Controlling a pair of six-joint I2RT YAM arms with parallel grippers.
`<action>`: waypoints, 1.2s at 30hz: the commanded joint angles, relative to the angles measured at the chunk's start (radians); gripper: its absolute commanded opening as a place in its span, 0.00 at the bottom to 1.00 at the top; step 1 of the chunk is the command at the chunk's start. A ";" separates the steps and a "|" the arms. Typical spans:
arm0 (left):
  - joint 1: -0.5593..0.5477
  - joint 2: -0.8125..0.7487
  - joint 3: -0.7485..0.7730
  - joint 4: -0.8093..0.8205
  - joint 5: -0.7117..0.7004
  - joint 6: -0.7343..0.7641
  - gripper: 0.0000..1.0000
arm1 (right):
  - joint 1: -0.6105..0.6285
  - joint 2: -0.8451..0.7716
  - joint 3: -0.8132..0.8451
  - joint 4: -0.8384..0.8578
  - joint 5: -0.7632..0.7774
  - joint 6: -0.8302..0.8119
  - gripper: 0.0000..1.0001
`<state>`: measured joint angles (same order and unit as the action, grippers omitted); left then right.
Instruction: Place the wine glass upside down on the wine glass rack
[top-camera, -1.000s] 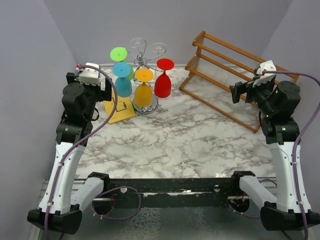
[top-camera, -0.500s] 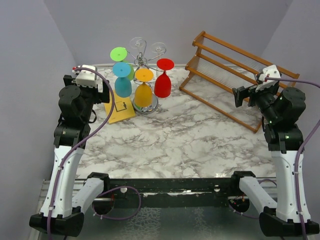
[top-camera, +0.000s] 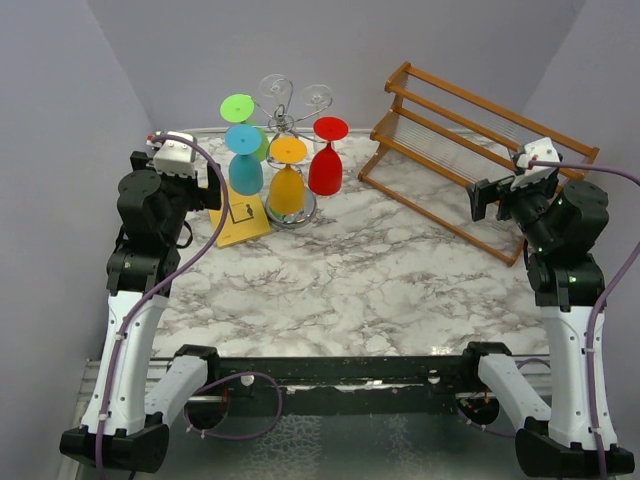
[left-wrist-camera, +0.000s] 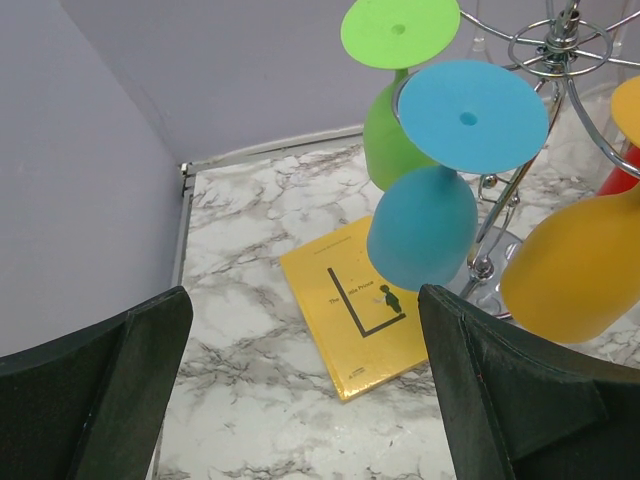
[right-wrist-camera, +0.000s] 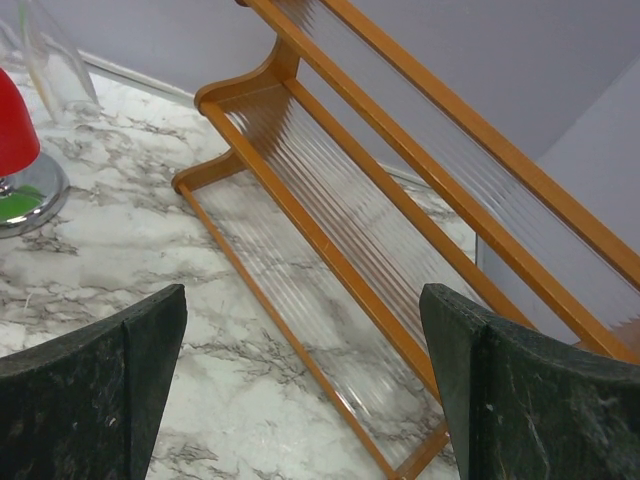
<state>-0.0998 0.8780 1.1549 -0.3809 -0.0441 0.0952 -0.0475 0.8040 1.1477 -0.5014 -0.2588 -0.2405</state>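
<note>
"At the back left of the table, did the wine glass rack (left-wrist-camera: 558, 47) carry anything?"

"Six hung on it, foot up and bowl down: a green glass (top-camera: 238, 106), a blue glass (top-camera: 245, 165), an orange glass (top-camera: 287, 185), a red glass (top-camera: 325, 170) and two clear glasses. Which was the task's could not be told, but the placing looked done."

"And the arms?"

"The left gripper (left-wrist-camera: 303, 330) and right gripper (right-wrist-camera: 303, 330) were spread wide and empty, apart from the rack. One faced a yellow book (top-camera: 238, 215), the other the wooden rack (top-camera: 470, 150). Nothing seemed left."

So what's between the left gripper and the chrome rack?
In the left wrist view, a yellow book lies flat on the marble between the left gripper and the rack; the blue glass hangs on the rack's near side.
</note>
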 joint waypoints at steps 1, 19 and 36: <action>0.011 -0.002 0.029 0.005 0.026 -0.014 0.99 | -0.005 -0.012 -0.014 0.004 -0.004 -0.002 1.00; 0.012 0.000 0.032 0.001 0.024 -0.005 0.99 | -0.005 -0.010 -0.027 0.016 0.000 -0.008 0.99; 0.012 -0.021 0.039 -0.002 0.009 -0.003 0.99 | -0.005 -0.006 -0.017 0.015 -0.001 -0.008 1.00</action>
<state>-0.0929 0.8791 1.1637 -0.3847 -0.0319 0.0956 -0.0479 0.8021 1.1278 -0.5011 -0.2588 -0.2413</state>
